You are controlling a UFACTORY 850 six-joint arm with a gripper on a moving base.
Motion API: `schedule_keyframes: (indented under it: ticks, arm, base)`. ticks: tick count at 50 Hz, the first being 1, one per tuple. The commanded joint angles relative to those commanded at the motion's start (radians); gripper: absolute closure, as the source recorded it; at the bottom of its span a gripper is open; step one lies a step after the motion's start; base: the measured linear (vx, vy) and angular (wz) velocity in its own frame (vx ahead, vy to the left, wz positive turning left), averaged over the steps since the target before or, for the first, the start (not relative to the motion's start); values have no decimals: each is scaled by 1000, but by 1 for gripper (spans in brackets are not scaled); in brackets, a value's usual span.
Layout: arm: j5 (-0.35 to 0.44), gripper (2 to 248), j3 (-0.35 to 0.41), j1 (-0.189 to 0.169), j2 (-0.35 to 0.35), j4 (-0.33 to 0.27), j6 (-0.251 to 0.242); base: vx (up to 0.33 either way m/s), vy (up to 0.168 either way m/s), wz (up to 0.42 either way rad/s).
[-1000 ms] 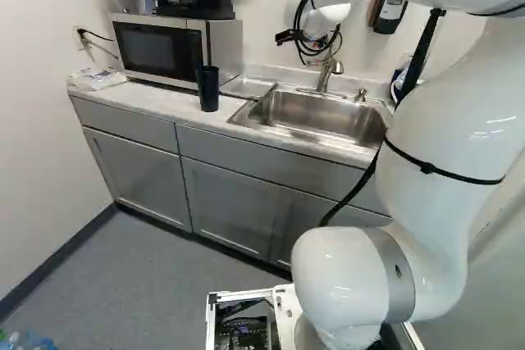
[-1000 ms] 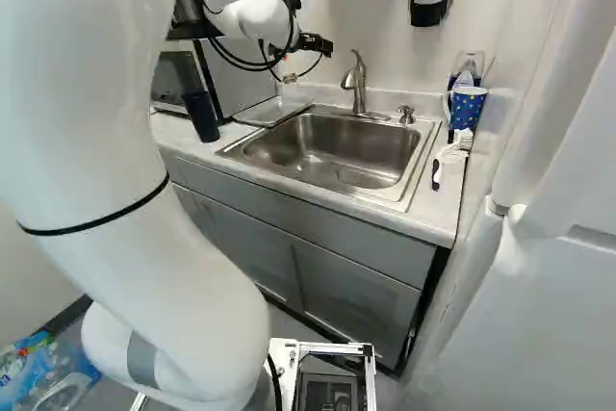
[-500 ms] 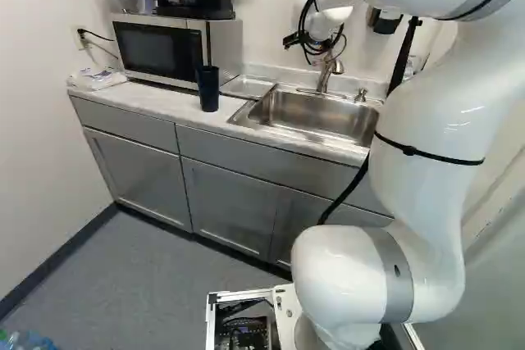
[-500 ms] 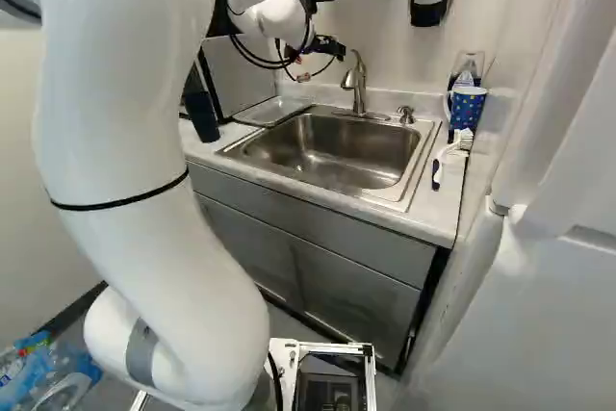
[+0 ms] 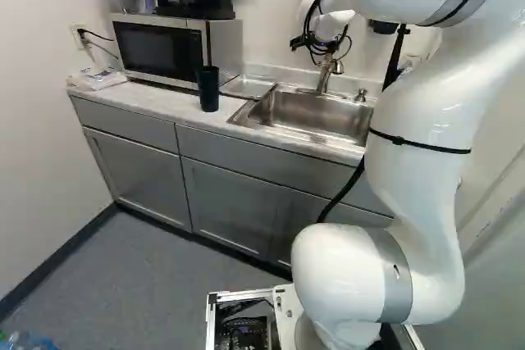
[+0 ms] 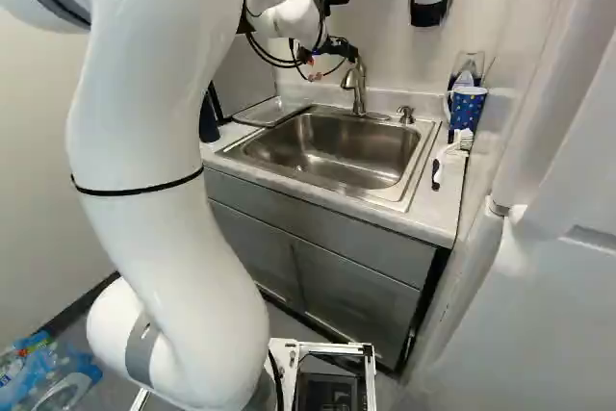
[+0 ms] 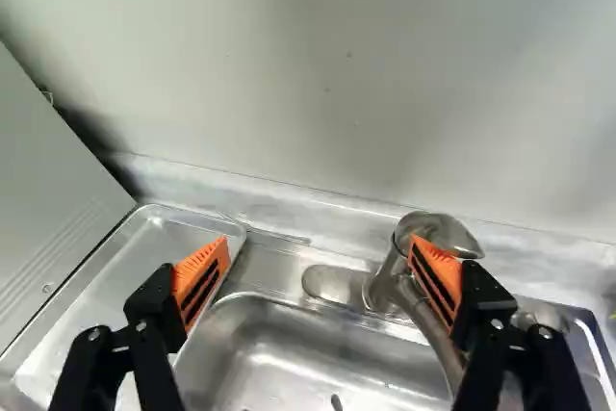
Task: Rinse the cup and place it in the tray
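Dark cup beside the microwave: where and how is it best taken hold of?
Probably pinch the cup at mid-height, across its sides, coming from the front of the counter: it stands upright, tall and narrow, no handle showing, and the microwave close behind crowds the far side.

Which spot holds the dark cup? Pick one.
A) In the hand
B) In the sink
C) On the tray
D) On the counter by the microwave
D: the dark cup stands upright on the counter by the microwave, while the hand is open and grips nothing.
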Motion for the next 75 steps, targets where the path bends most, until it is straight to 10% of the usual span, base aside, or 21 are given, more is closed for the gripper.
schedule_keyframes:
  ticks: [75]
  arm:
    - [167, 3, -2, -3, -2, 0, 0]
  base:
    - [0, 0, 0]
